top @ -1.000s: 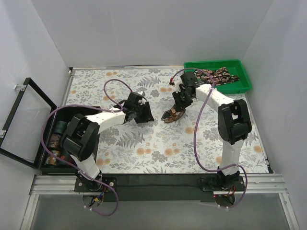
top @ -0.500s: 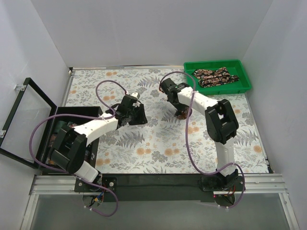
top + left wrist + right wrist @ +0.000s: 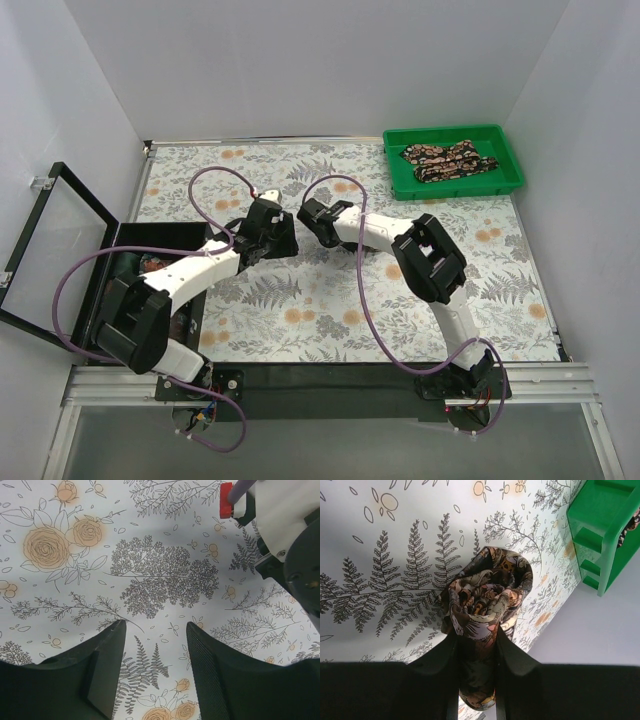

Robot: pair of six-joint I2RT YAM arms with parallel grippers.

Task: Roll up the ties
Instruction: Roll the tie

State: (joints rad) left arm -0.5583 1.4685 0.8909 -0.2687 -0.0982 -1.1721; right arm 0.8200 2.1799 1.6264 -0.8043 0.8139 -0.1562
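— Where is the dark brown fabric necktie (image 3: 487, 592) with the orange and tan paisley print?
— It's wound into a loose roll and pinched between the black fingers (image 3: 440, 656) of the right gripper (image 3: 476, 647). It sits over the grey-and-orange fern-patterned tablecloth (image 3: 380, 555). Whether the roll touches the cloth, the wrist view doesn't let me say.
— And the left gripper (image 3: 155, 645)?
— Its jaws are spread with nothing between them, only cloth underneath. The right arm's white-and-black wrist (image 3: 287, 525) is just beside it. From above, both grippers sit close together near the middle of the table.
— Any other ties?
— More paisley neckties (image 3: 450, 160) lie in the green plastic tray (image 3: 455, 188) at the far right corner. The black box with the open lid (image 3: 165, 230) at the left edge holds something, possibly rolls, too small to be sure.
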